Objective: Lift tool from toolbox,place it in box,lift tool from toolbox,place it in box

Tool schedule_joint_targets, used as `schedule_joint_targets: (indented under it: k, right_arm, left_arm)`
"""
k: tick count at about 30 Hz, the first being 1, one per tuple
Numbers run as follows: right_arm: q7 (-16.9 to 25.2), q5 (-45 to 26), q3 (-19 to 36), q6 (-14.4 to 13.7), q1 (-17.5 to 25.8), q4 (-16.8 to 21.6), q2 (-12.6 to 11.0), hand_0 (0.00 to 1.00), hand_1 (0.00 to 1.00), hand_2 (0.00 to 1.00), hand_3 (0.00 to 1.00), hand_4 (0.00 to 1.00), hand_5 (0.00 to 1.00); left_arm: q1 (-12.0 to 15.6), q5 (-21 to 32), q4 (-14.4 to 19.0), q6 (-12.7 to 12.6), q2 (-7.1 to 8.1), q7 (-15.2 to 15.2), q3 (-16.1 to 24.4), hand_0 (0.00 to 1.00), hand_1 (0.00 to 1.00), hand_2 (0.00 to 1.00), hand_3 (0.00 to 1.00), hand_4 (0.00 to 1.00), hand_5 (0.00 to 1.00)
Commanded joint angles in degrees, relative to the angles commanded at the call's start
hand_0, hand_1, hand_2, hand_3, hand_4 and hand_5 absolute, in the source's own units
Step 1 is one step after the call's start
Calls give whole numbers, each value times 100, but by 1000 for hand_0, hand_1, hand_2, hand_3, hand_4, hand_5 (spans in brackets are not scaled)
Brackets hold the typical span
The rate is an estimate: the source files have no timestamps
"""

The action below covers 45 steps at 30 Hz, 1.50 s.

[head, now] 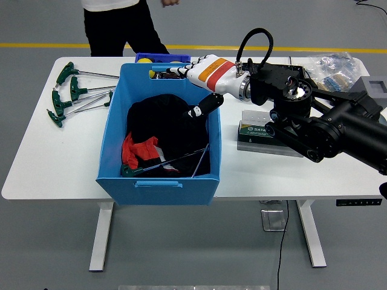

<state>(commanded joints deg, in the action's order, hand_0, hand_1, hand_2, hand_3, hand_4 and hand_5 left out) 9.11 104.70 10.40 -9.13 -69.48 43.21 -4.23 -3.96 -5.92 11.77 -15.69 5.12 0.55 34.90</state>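
The white table (54, 163) carries everything, and the blue box (160, 181) standing left of its middle serves as the landmark. The robot's right arm (326, 130), black and bulky, comes in from the right of the box, crossing above the grey-and-green tool holder (257, 130) that lies on the table just right of the box. At the arm's end the right hand (202, 75), white with an orange and red band, hangs over the box's far right corner; its fingers are loosely spread toward the far rim and its dark thumb points down into the box, with nothing in its grasp. Inside the box lies a heap of black cloth (163, 130) with a red-and-white piece (140, 150) at its near left side. On top of the cloth, near the box's front wall, rest two long thin metal tools (181, 159): one lies nearly flat from a green handle at the left, the other leans against the right wall. Well left of the box, on the bare table, a group of green T-handle wrenches (69, 93) lies with shafts pointing toward the box. Behind the box's far wall, a small blue tray (151, 58) peeks out. Far right of the box sits a clear plastic bag (332, 63) and a grey case (375, 87). Beyond the table, behind the box, a person in dark trousers (115, 27) stands.
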Motion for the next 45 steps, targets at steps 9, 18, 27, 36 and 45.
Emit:
schedule_joint_targets:
  k: [9, 18, 27, 36, 45]
  right_arm:
    - [-42, -46, 143, 105, 257, -90, -275, 782, 781, 866, 990, 929, 589]
    - [113, -521, 778, -265, 893, 20, -936, 778, 774, 853, 958, 935, 596]
    - [177, -1788, 1934, -717, 1736, 167, -1591, 775, 761, 820, 873, 956, 626]
    - [263, -3780, 2863, -1065, 2806, 661, -1889, 778, 760, 817, 867, 976, 674]
    - [407, -5940, 3539, -1316, 3556, 1371, -1694, 789, 767, 821, 873, 998, 871]
  left_arm:
    - [-5, 191, -2, 39, 0, 34, -166, 693, 749, 817, 832, 998, 796]
    - [24, 408, 1, 59, -15, 78, -310, 693, 749, 817, 831, 998, 798]
    - [49, 507, 4, 83, -30, 96, -374, 691, 748, 814, 830, 998, 798]
    - [87, 658, 13, 97, -36, 135, -485, 692, 749, 814, 830, 998, 800]
    - [88, 589, 14, 103, -47, 117, -456, 691, 748, 813, 828, 998, 802]
